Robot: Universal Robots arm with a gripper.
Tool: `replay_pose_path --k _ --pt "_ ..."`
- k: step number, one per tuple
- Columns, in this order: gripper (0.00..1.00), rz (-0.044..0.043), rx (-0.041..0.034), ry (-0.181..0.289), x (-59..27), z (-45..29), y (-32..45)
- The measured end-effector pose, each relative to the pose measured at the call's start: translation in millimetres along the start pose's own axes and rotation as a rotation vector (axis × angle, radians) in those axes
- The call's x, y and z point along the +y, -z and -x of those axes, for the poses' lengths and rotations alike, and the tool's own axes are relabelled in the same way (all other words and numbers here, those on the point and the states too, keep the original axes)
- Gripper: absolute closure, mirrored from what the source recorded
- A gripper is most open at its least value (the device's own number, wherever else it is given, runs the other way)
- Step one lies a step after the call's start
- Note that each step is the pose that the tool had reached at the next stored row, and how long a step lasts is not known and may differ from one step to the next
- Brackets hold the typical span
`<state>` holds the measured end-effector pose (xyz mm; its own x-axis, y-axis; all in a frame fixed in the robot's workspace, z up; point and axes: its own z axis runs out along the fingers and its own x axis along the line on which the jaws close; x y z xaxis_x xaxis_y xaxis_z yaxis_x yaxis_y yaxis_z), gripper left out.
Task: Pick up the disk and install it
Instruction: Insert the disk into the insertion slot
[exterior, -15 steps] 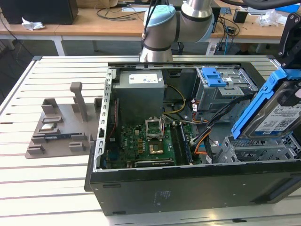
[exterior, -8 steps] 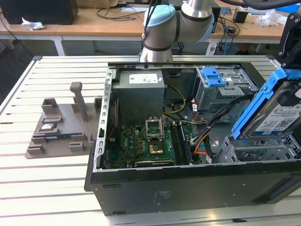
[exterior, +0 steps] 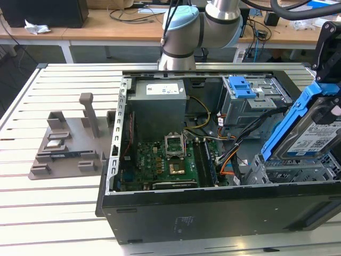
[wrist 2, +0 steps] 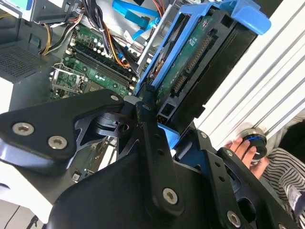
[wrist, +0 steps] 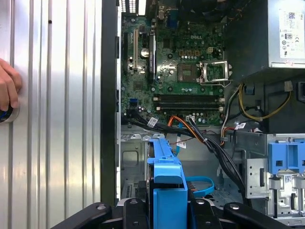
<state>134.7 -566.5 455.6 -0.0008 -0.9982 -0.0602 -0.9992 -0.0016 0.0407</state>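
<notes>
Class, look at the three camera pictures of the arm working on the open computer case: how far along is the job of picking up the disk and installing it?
Done: the disk is picked up; the hand grips its blue bracket, as the second wrist view shows. In hand: it hangs tilted over the drive bay at the exterior view's right, above the computer case. Left: seating it, since the disk is not yet in the bay.

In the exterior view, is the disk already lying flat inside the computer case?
No, the disk in its blue bracket is held tilted by the gripper above the open case, at the exterior view's right.
</notes>
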Motion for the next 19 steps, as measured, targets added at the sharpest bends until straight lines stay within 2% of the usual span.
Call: replay_pose_path --k 9,13,16,19 --pt "0.64 -0.0001 0.0315 -0.001 -6.5 10.3 -5.0" --pt "0.64 -0.0001 0.0334 -0.001 -6.6 11.8 -7.1" --pt "0.64 -0.0001 0.0334 -0.001 -6.2 15.5 -9.6" --pt "0.64 -0.0001 0.0343 -0.002 -6.1 14.9 -11.5"
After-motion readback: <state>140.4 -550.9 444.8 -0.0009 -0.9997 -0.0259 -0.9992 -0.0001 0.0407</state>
